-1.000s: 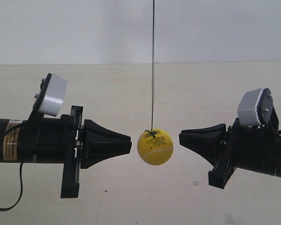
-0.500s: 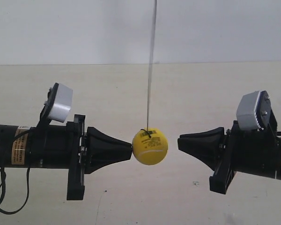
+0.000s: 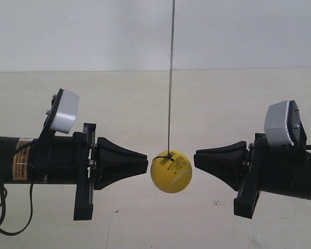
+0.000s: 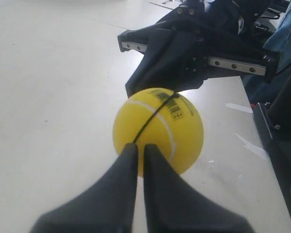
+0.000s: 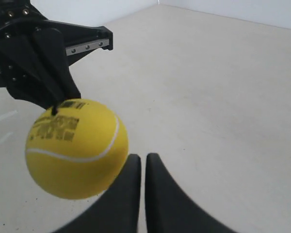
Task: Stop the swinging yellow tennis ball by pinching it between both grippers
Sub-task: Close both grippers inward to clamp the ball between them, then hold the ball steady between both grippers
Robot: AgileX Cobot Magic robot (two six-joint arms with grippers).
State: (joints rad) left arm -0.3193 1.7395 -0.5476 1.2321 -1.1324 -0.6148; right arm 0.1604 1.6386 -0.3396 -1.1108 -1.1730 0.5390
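Observation:
The yellow tennis ball (image 3: pixel 171 171) hangs on a thin dark string (image 3: pixel 170 78) between two black cone tips. The gripper of the arm at the exterior view's left (image 3: pixel 146 165) and that of the arm at the exterior view's right (image 3: pixel 195 159) each end a hair from the ball's sides; contact cannot be told. In the left wrist view my left gripper (image 4: pixel 139 148) is shut and empty, pointing at the middle of the ball (image 4: pixel 157 131). In the right wrist view my right gripper (image 5: pixel 142 158) is also shut and empty, with the ball (image 5: pixel 75 148) just off to one side of its tips.
A pale table top (image 3: pixel 223 104) runs beneath both arms, with a white wall (image 3: pixel 93 31) behind. White-grey camera modules (image 3: pixel 63 110) (image 3: pixel 281 123) sit on top of each arm. A cable loop (image 3: pixel 0 223) hangs below the arm at the exterior view's left.
The ball has swung off the tip at the exterior view's left, towards the right and slightly down. The tip at the exterior view's right has crept a little closer to it.

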